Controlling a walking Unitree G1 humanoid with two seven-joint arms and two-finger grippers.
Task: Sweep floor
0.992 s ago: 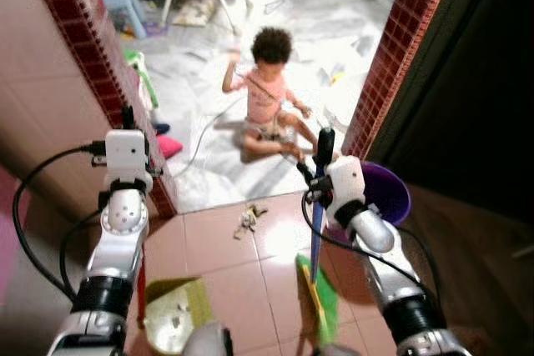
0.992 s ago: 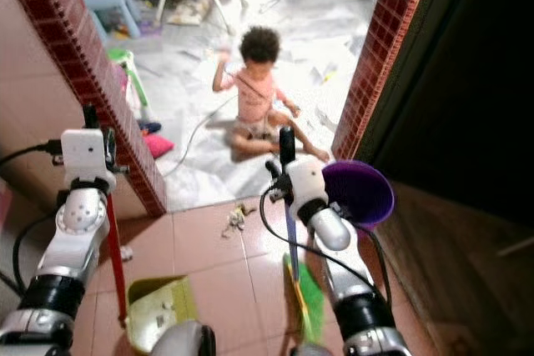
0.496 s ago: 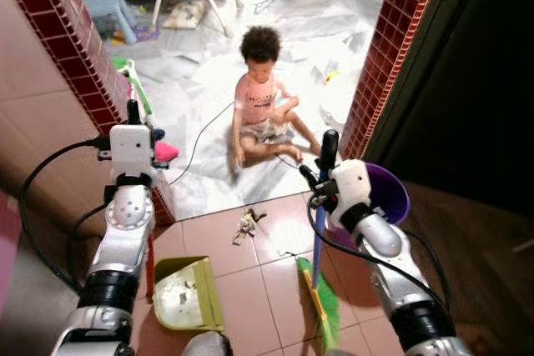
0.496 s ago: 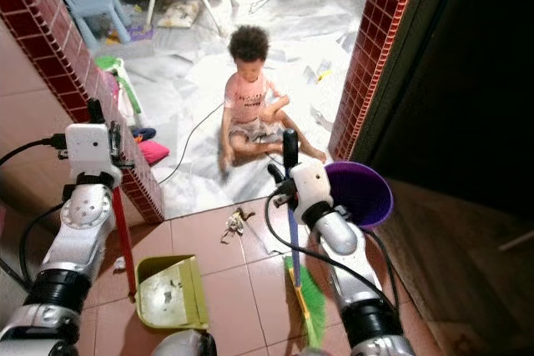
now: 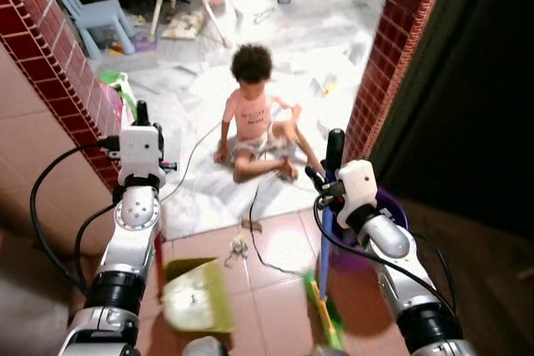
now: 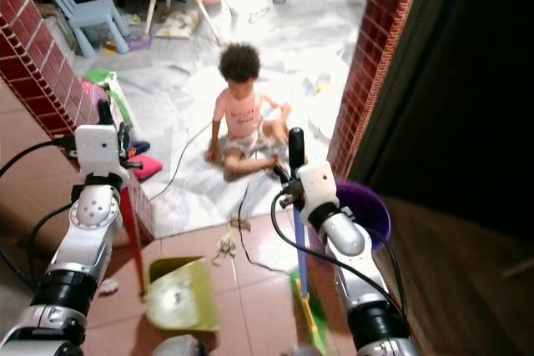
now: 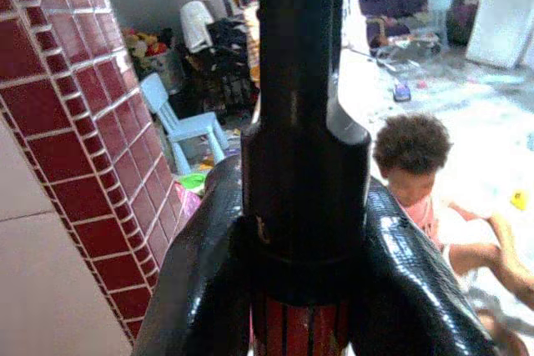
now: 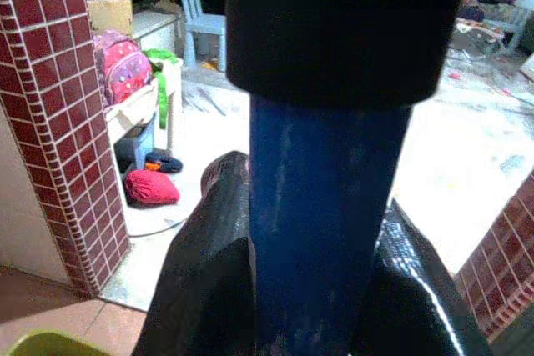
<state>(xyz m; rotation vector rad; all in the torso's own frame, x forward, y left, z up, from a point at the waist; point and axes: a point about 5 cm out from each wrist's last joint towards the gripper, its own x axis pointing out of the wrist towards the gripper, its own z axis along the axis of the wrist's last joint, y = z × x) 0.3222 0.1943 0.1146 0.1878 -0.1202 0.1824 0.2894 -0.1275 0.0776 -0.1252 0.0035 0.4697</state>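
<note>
My right gripper point(image 5: 332, 146) is shut on the blue handle point(image 8: 321, 223) of a broom whose green bristles point(image 5: 325, 318) rest on the red tile floor. My left gripper point(image 5: 141, 116) is shut on the red, black-capped handle point(image 7: 300, 122) of a yellow-green dustpan point(image 5: 196, 296) standing on the tiles to my left. A small heap of debris point(image 5: 238, 246) lies on the tiles between dustpan and broom, near the doorway threshold.
A child point(image 5: 254, 114) sits on the white floor just beyond the threshold, with a dark cable point(image 5: 254, 223) trailing onto the tiles. Red brick pillars point(image 5: 50, 72) flank the opening. A purple bucket point(image 6: 367, 210) stands by the right pillar. A blue chair point(image 6: 79, 10) and clutter lie farther back.
The whole view has shifted, so the camera moved. The child has lowered an arm and turned. A dark cable now reaches onto the tiles. Both grippers still hold their handles.
</note>
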